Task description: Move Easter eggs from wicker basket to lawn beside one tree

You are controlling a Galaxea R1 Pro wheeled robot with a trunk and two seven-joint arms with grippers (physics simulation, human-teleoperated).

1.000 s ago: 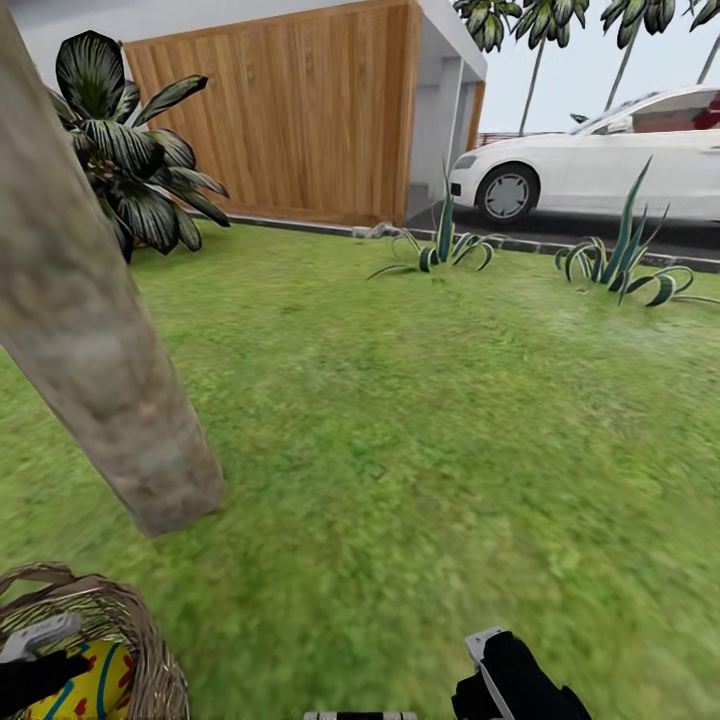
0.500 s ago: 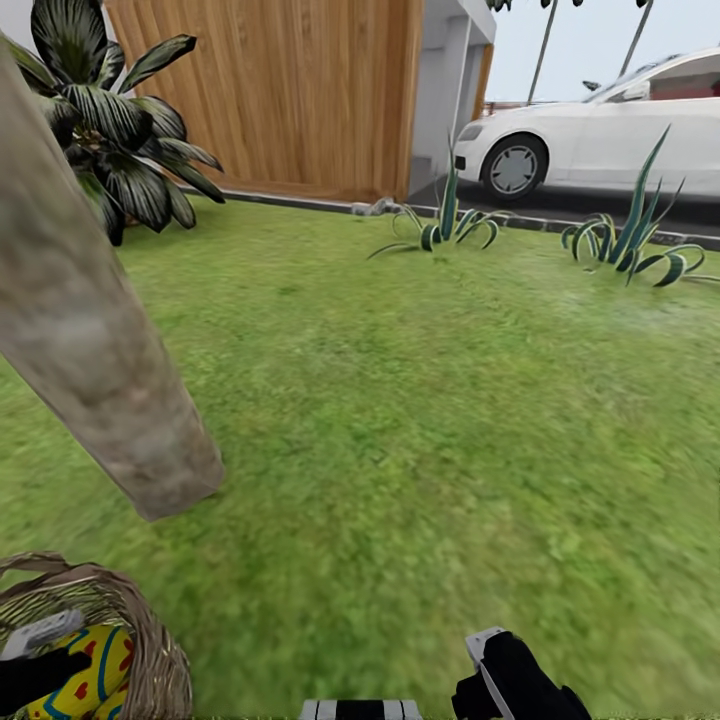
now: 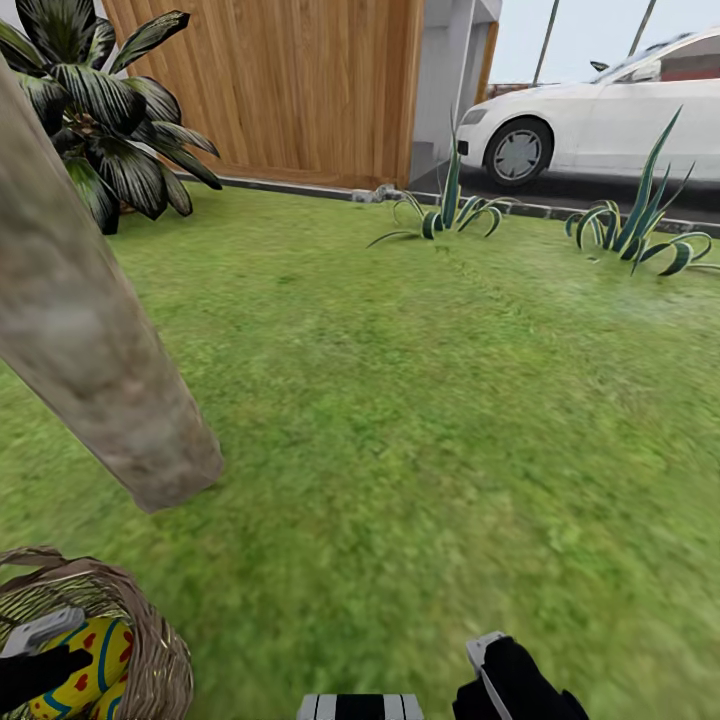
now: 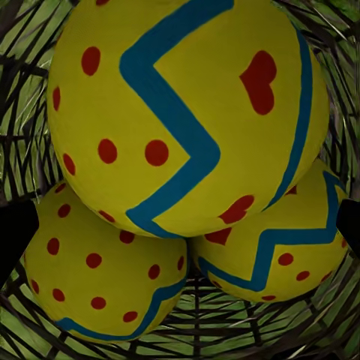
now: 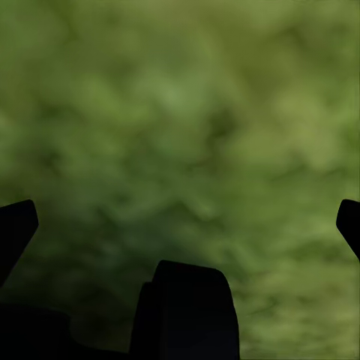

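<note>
Left claw [image 4: 180, 225] spread over eggs [image 4: 184, 112] in basket [image 3: 150, 640].

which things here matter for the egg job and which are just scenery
For the job:
- Easter eggs, all three in the wicker basket
- tree trunk just beyond the basket
- lawn
- left end effector, over the basket

Just scenery:
- white car
- wood-panelled garage
- broad-leaved plant
- spiky plants

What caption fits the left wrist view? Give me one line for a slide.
Three yellow Easter eggs with blue zigzags and red dots, stacked inside the wicker basket.
</note>
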